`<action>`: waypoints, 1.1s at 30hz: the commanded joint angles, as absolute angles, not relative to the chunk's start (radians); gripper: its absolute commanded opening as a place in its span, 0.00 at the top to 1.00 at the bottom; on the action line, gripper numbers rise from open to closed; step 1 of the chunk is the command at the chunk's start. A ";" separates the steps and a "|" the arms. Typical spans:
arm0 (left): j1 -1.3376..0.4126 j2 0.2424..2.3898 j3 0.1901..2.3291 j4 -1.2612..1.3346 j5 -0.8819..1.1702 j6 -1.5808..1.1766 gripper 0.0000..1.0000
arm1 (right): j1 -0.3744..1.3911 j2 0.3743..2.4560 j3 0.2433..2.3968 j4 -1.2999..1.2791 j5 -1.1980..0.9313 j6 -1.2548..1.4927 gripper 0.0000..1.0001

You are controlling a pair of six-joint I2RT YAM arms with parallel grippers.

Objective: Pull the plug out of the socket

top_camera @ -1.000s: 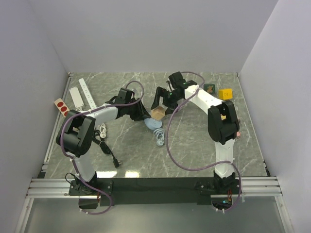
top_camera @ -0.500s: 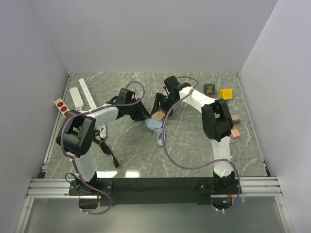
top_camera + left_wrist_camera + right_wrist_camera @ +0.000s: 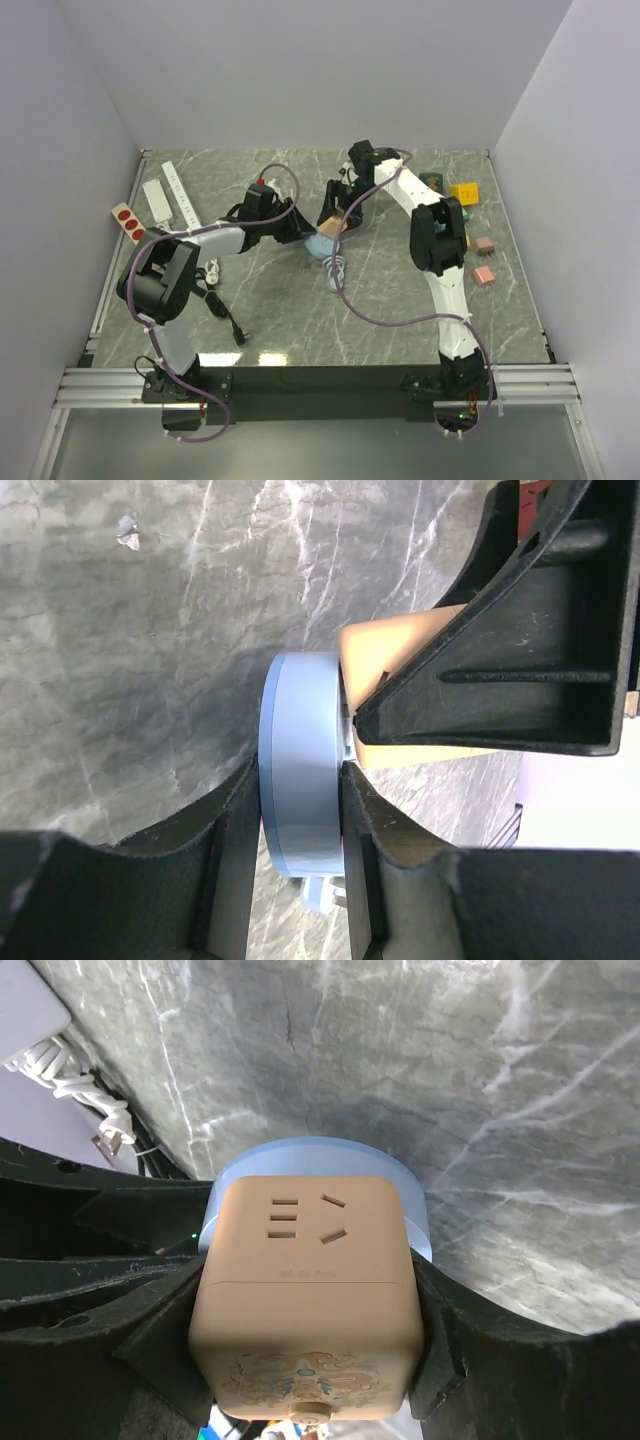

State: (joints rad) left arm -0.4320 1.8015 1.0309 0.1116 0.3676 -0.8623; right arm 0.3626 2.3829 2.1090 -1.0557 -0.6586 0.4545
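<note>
While pinching blue plug (image 3: 300, 730) in left tool (image 3: 298, 825), tan socket (image 3: 310, 1250) in right tool (image 3: 305, 1340); gripped at both ends; not yet parted; pulling apart left to do.

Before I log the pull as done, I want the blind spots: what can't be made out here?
Left wrist: whether the blue plug is free of the tan socket; a black finger covers most of the seam.
Right wrist: the plug's prongs, hidden behind the socket.
Top external: the joint, too small and under the left tool and right tool.
</note>
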 commanded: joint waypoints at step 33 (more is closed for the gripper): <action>-0.433 1.818 1.055 -0.150 0.359 -0.795 1.00 | 0.275 1.891 1.567 -0.556 -0.589 0.572 1.00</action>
